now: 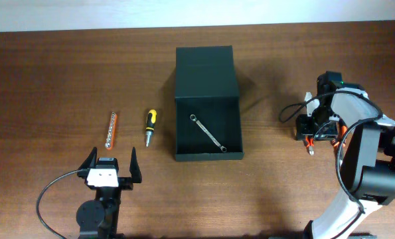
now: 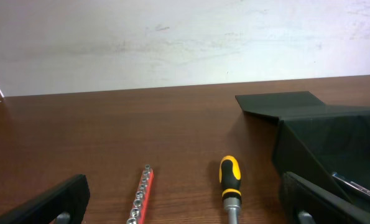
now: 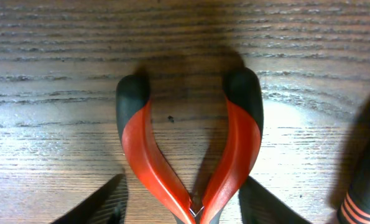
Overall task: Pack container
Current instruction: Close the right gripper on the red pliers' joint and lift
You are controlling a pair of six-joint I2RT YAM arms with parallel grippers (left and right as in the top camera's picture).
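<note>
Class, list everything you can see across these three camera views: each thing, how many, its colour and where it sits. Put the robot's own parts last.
container: one, dark green-black, middle of the table, lid open and lying back.
wrench: one, silver, lying diagonally inside the container.
screwdriver: one, yellow and black handle, on the table left of the container.
socket rail: one, orange with silver sockets, left of the screwdriver.
pliers: one, red and black handles, on the table right of the container.
table: one, brown wood.
left gripper: one, black, open, near the socket rail and screwdriver.
right gripper: one, black, fingers either side of the pliers' handles; grip unclear.
</note>
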